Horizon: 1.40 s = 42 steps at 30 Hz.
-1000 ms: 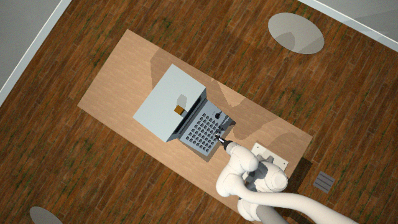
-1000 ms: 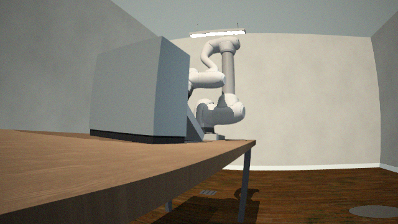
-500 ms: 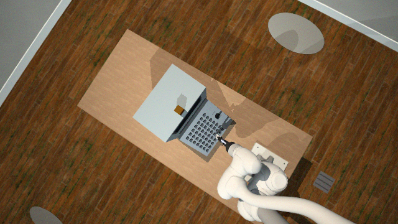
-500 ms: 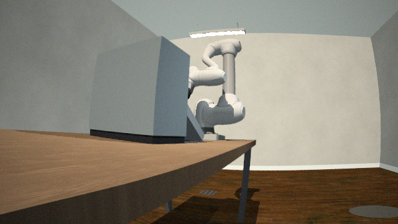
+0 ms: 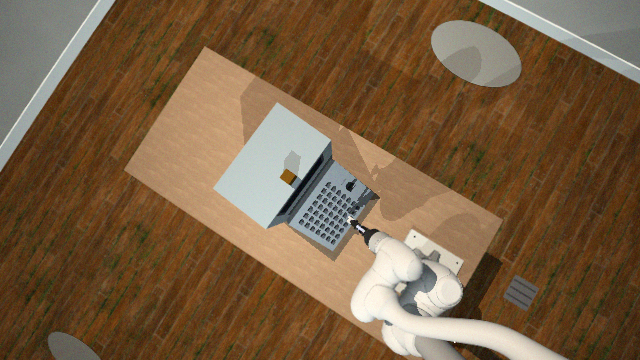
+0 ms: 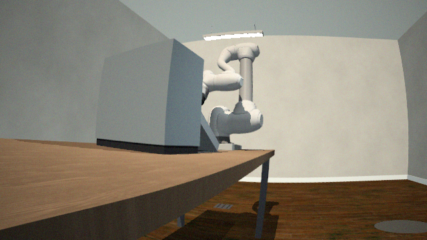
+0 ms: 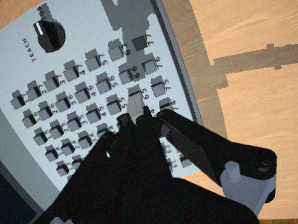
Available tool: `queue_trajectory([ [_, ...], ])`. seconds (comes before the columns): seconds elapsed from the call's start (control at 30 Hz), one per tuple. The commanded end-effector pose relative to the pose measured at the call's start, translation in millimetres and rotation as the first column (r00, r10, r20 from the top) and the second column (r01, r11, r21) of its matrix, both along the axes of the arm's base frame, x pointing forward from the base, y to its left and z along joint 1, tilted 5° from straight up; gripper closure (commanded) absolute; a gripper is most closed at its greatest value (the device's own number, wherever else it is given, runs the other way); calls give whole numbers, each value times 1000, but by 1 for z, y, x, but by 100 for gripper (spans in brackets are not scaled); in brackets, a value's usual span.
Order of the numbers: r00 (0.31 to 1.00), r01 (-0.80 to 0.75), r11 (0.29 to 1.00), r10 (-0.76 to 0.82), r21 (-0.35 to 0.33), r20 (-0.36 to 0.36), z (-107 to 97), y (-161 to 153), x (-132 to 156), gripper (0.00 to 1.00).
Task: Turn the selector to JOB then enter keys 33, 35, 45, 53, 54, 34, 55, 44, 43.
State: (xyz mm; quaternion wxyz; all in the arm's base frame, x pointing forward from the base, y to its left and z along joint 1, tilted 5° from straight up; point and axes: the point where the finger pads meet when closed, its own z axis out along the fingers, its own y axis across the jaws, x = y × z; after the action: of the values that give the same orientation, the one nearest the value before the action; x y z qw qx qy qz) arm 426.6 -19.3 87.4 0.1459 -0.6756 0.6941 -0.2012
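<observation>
The grey machine [image 5: 272,160] [image 6: 150,97] stands on the table, with its sloped keypad panel [image 5: 305,229] [image 7: 80,10] facing the arm. The panel carries rows of dark grey keys, and none that I see is lit. The black selector knob [image 5: 350,186] [image 7: 48,34] sits at the panel's upper corner; a printed label beside it reads "TEACH". My gripper [image 5: 350,221] [image 7: 138,105] is shut, with nothing between the fingers. Its tip is right at a key in the rows near the panel's right edge; I cannot tell whether it touches. In the exterior view the machine hides the gripper.
The wooden table [image 5: 200,125] [image 6: 100,177] [image 7: 233,23] bears the machine and the arm's base plate [image 5: 447,257]. A small orange block [image 5: 287,176] sits on the machine's top near the keypad. The arm [image 6: 233,80] reaches over from the panel's right side.
</observation>
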Motion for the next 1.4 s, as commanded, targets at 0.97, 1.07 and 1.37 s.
queue_trajectory([
  [0.97, 1000, -3, 1000, 3, 0, 5, 4, 33, 40, 100],
  [1.07, 1000, -3, 1000, 4, 0, 5, 0, 33, 42, 100],
  [1.37, 1000, -4, 1000, 4, 0, 5, -3, 32, 44, 100],
])
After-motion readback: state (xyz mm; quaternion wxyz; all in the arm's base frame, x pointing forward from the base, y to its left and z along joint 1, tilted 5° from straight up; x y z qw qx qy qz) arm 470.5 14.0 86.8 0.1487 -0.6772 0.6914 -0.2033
